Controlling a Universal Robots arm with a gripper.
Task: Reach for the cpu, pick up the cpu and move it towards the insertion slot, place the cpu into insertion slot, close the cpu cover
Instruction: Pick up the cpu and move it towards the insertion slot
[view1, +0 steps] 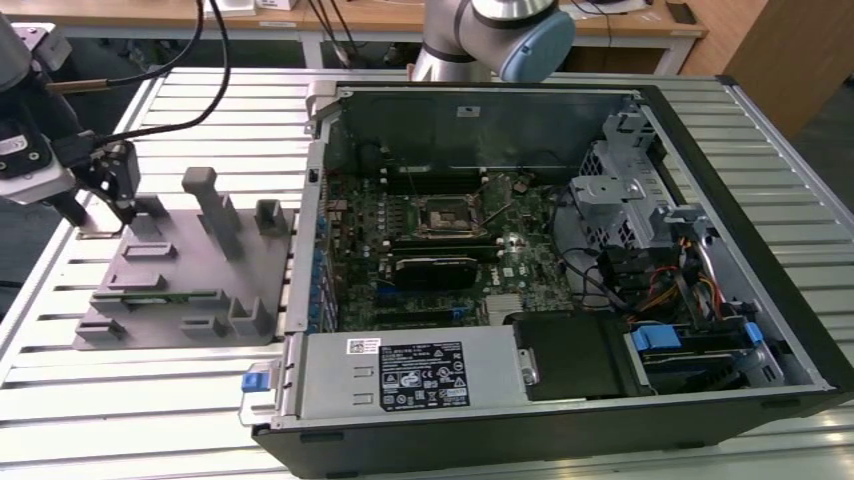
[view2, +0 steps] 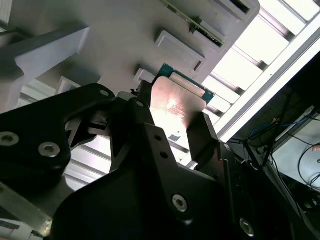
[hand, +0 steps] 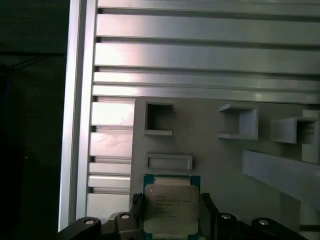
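Silvery brushed metal with a dull sheen, square with softened corners and a thin teal-green board edge peeking out around it: that's the cpu (hand: 170, 210). In both wrist views it sits right between the matte black fingers (hand: 138, 206) of the gripper (hand: 171, 200). The jaws are closed in to about the chip's own width, one finger snug against each opposite side edge, so it looks pinched. The chip is lifted clear of the pale grey plastic fixture plate (hand: 220, 165) under it. That plate is smooth and blocky, with little rectangular pockets and upright posts moulded in. It lies on a ribbed aluminium table (view1: 174, 400) made of long shiny slats. In the exterior view the gripper (view1: 104, 212) is at the far left of the frame, fingertips at the upper-left corner of the fixture plate (view1: 134, 300). The insertion slot (view1: 447, 217) is well apart from it, a dark square socket with a metal rim on the green motherboard, around the middle of the frame inside the open black computer case (view1: 747, 180). The first wrist view cuts off the chip's near edge. In the second wrist view the gripper's bulky body (view2: 150, 200) covers part of the cpu (view2: 175, 102), and glare washes out its lid.
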